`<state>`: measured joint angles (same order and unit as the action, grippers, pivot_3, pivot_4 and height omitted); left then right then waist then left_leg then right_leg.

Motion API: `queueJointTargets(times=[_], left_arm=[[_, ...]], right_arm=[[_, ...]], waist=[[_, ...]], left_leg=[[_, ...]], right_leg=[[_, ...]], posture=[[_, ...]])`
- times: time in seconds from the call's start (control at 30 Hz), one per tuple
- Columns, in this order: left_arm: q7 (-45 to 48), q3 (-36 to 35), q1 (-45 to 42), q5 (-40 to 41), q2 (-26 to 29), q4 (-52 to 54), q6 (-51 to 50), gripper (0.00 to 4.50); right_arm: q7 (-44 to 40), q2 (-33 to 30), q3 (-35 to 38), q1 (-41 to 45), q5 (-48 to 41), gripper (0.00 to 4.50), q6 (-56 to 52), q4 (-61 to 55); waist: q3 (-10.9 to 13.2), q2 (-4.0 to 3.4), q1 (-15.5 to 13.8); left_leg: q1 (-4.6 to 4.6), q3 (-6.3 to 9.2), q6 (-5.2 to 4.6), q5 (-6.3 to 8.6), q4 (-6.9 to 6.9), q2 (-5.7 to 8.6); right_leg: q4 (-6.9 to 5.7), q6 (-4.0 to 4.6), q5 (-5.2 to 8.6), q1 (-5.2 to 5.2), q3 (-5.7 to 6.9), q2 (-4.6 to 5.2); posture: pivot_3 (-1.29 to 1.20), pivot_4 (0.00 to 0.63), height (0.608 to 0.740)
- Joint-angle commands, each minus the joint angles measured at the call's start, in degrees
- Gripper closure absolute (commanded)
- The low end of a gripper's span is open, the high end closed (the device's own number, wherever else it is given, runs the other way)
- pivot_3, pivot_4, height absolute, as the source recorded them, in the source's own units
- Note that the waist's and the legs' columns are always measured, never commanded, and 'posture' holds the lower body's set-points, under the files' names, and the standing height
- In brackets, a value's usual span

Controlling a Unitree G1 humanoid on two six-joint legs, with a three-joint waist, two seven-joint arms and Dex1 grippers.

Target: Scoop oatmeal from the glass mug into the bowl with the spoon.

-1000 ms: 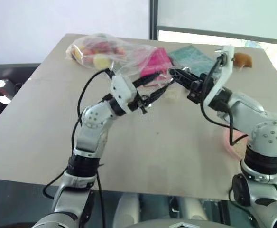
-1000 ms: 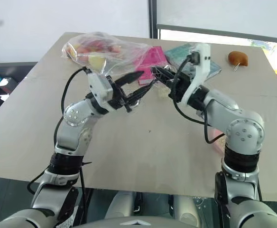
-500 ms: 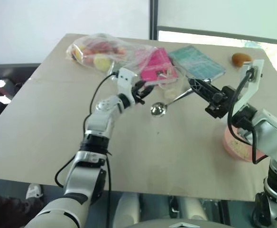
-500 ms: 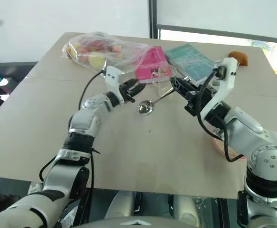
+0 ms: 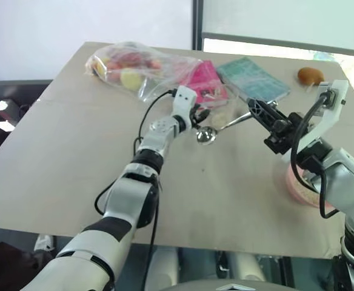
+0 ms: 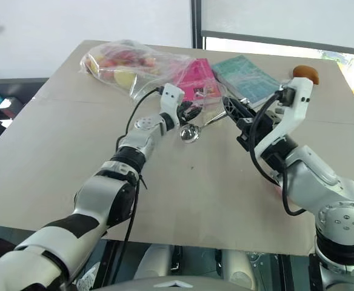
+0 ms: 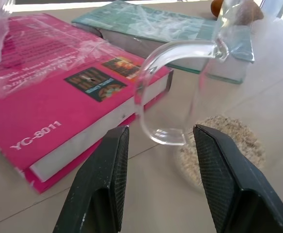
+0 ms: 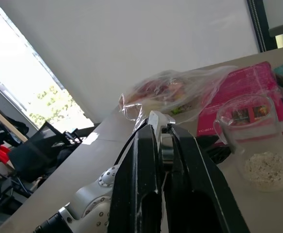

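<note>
Tan and matte, the surface (image 5: 62, 151) spreads out flat in front of me. Nearest, at about four o'clock from its middle, the salmon-pink bowl (image 5: 293, 187) sits partly behind my right forearm, round and smooth. Above it, my right hand (image 5: 256, 110) is clamped tight on the thin handle of the spoon (image 5: 205, 136). The shiny oval head hangs well above the surface, pointing toward nine o'clock. A second ago both hands were raised close together over the middle. Since then the right has drawn back with the spoon, and the left arm has stretched out toward twelve o'clock. My left hand (image 5: 195, 116) now sits low by the glass mug (image 8: 250, 131). Its ribbed black fingers (image 7: 102, 179) stand apart on either side of the curved clear handle, not yet closed on it. I judge the spoon is now mine in the right hand, and steadying the mug comes next. The oatmeal (image 8: 264, 168) lies as a pale, flaky layer at the bottom of the thin see-through mug. Just beyond it lies a glossy pink book (image 7: 39, 97), with a teal book (image 5: 253, 77) at one o'clock. A crinkled plastic bag (image 5: 128, 63) of fruit lies at eleven.
</note>
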<state>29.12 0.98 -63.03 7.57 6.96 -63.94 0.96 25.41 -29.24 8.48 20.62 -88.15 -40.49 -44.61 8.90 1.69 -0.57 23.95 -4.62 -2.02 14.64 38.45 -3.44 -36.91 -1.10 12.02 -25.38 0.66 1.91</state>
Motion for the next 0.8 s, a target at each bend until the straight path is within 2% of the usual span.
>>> queueJointTargets(times=[0.03,0.07,0.17,0.2,0.23,0.27,0.57,0.8], left_arm=[[-2.21,-2.06,-3.68,-0.54,-0.9,-2.51,3.38,2.33],[-2.94,-2.39,-4.22,-0.71,-1.29,-3.25,3.81,2.33],[-5.34,-3.57,-5.62,-0.84,-2.37,-5.33,3.99,3.1],[-5.27,-3.83,-5.82,-0.98,-2.61,-5.64,4.32,3.51],[-5.11,-3.96,-5.93,-1.16,-2.83,-5.84,4.64,4.13],[-5.02,-4.05,-6.02,-1.33,-2.98,-6.02,4.87,4.45],[-3.13,-5.81,-5.44,-0.64,-3.36,-3.72,7.44,4.45],[-0.23,-4.92,-2.81,-0.97,-4.86,3.43,12.96,4.45]], right_arm=[[0.55,-1.29,0.41,-0.32,-0.03,4.5,2.7,-3.06],[0.61,-1.63,0.45,-0.57,0.08,4.5,3.02,-3.11],[0.67,-2.41,0.11,-1.49,0.57,4.5,3.73,-3.55],[0.73,-2.55,-0.05,-1.66,0.71,4.5,4.01,-3.7],[0.75,-2.69,-0.11,-1.86,0.84,4.5,4.33,-3.77],[0.8,-2.78,-0.19,-1.96,1.0,4.5,4.59,-3.79],[1.67,-4.44,0.29,-0.04,2.78,4.5,5.75,-2.87],[2.82,-6.85,1.07,5.67,6.44,4.5,6.04,0.08]], waist=[[0.0,0.0,-0.01],[0.0,0.0,-0.01],[0.0,0.0,-0.08],[0.0,0.0,-0.07],[0.0,0.0,-0.07],[0.0,0.0,-0.07],[0.01,0.01,-0.07],[0.01,0.0,-0.09]], left_leg=[[0.0,0.0,0.0,0.0,0.0,0.0],[0.0,0.01,0.0,0.0,-0.01,0.0],[0.0,0.01,0.0,0.0,-0.01,0.0],[0.0,0.01,0.0,0.0,-0.01,0.01],[0.0,0.01,0.0,0.0,-0.01,0.01],[0.0,0.01,0.0,0.0,-0.01,0.01],[0.01,0.02,0.0,0.0,0.0,0.01],[0.02,0.0,0.0,0.0,0.0,0.02]], right_leg=[[0.0,0.0,0.0,0.0,0.0,0.0],[0.0,0.0,0.0,0.0,0.0,0.0],[0.0,0.0,0.0,0.0,0.01,0.0],[0.0,-0.01,0.0,0.0,0.01,0.0],[0.0,-0.01,0.0,0.0,0.0,0.0],[0.0,-0.01,0.0,0.0,0.01,0.0],[0.0,-0.01,0.0,0.0,0.02,0.0],[0.01,-0.01,0.0,0.0,0.01,0.01]], posture=[[0.0,0.15,0.74],[0.0,0.15,0.74],[0.0,0.15,0.74],[0.0,0.15,0.74],[0.0,0.15,0.74],[0.0,0.15,0.74],[0.0,0.15,0.74],[0.0,0.15,0.74]])
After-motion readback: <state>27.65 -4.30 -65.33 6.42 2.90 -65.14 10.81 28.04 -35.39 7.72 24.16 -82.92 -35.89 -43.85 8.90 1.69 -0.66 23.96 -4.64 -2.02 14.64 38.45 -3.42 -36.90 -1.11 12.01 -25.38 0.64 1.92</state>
